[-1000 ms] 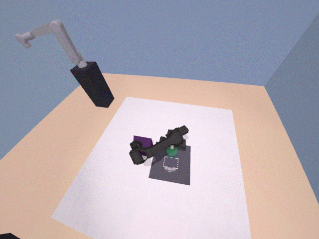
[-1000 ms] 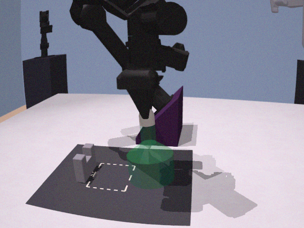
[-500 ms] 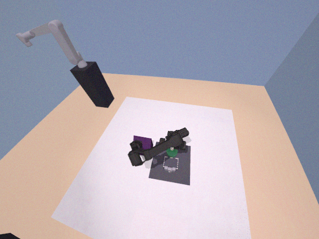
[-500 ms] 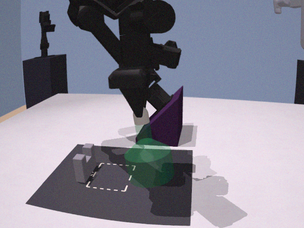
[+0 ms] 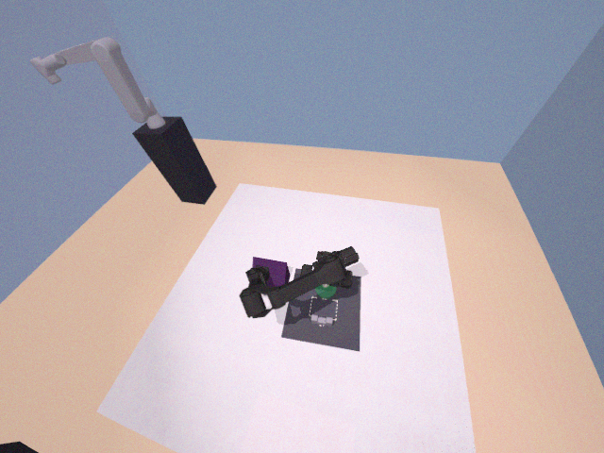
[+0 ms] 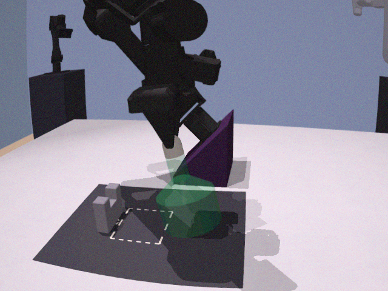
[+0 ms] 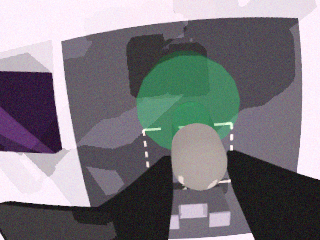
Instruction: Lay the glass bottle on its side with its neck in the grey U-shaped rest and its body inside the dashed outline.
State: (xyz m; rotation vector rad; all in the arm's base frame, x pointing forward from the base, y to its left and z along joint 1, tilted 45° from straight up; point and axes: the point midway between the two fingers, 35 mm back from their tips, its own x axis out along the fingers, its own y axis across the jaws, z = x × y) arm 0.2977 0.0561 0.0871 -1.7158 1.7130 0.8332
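The green glass bottle (image 5: pixel 326 291) (image 6: pixel 191 219) (image 7: pixel 185 75) is tilted, its neck leaning toward the grey U-shaped rest (image 5: pixel 322 319) (image 6: pixel 102 216) (image 7: pixel 193 211). My gripper (image 6: pixel 170 145) (image 7: pixel 199 160) is shut on the pale cap end of its neck. In the exterior view the body is low over the mat, beside the dashed outline (image 6: pixel 160 242) (image 7: pixel 231 125) on the side away from the rest. Whether its lower base edge touches the mat is hard to tell. The rest stands empty at the outline's other end. The arm hides the fingers in the top view.
The dark mat (image 5: pixel 346 336) (image 6: pixel 94 256) (image 7: pixel 272 140) bears the rest and outline. A purple wedge block (image 5: pixel 276 272) (image 6: pixel 216 159) (image 7: pixel 30 110) stands just off the mat, behind the bottle in the exterior view and close to my arm. Other arms on black pedestals (image 5: pixel 176 160) (image 6: pixel 73 100) stand farther off.
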